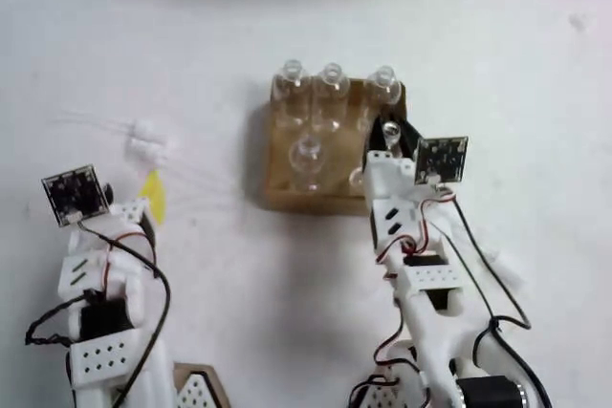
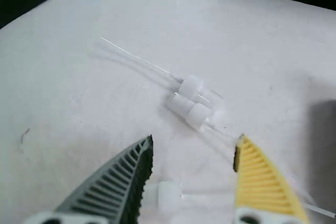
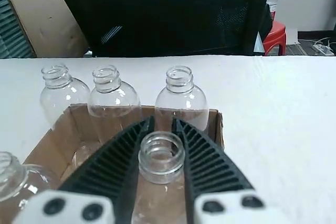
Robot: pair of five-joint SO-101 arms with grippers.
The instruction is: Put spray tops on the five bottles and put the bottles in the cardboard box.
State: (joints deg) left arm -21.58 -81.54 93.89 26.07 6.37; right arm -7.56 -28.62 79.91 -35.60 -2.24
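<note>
A cardboard box (image 1: pixel 277 193) sits mid-table with clear open-necked bottles. Three stand along its far side (image 1: pixel 290 80) (image 1: pixel 332 83) (image 1: pixel 382 84) and one nearer the front (image 1: pixel 306 161). My right gripper (image 1: pixel 387 145) is over the box's right side, its black fingers (image 3: pixel 205 166) shut on the neck of a fifth bottle (image 3: pixel 161 154), which is upright. White spray tops (image 1: pixel 148 140) with thin tubes lie on the table left of the box. My left gripper (image 2: pixel 194 141) hovers open over them, with one top (image 2: pixel 168 195) between its grey and yellow fingers and two tops (image 2: pixel 188 102) just beyond.
White table (image 1: pixel 497 74) has free room right of the box and along the far edge. A black chair back (image 3: pixel 168 9) stands behind the table. A cardboard piece (image 1: pixel 196 384) lies at the near edge beside the left arm's base.
</note>
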